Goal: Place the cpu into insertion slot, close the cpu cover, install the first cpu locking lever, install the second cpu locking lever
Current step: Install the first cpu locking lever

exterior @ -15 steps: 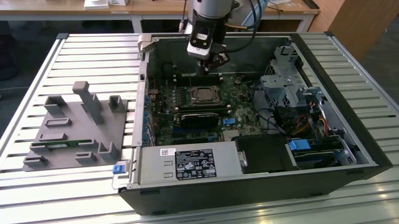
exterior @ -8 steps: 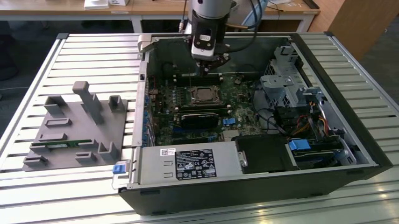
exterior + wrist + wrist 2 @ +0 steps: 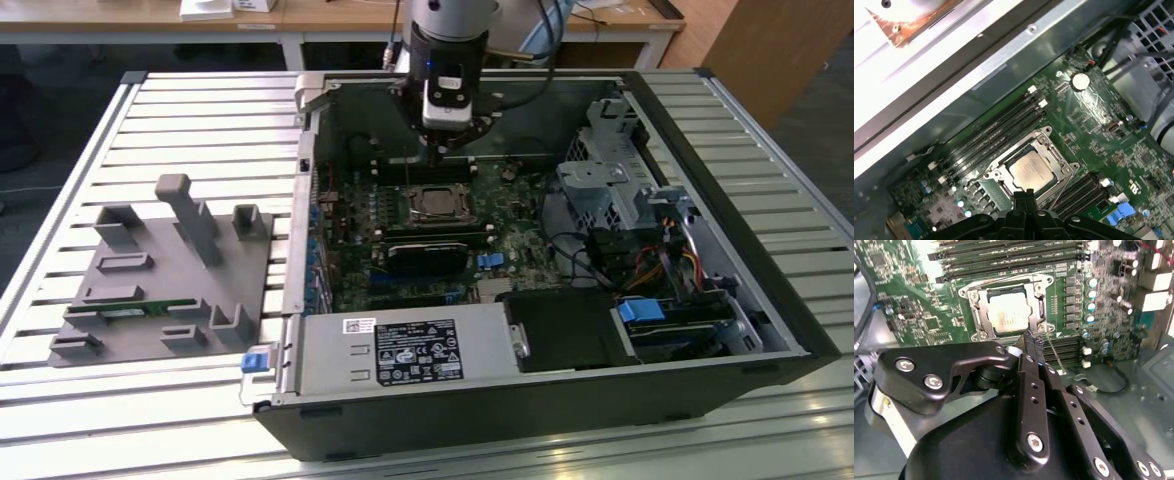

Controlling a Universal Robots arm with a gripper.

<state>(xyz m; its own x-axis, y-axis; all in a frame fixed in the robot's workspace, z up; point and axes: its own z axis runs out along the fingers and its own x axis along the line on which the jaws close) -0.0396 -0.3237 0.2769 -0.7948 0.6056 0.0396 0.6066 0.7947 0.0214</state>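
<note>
Cpu sits in its socket, far in the case, cpu cover down around it. Gripper, fingers pressed together, hovers at the socket's edge. Looks like the lever step, which calls for a precise push.

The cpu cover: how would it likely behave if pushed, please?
The cpu cover looks like thin metal with an open middle, so probably light and slightly springy. Lying flat around the cpu, it would likely resist downward pushes. Its bare metal may be slippery.
</note>
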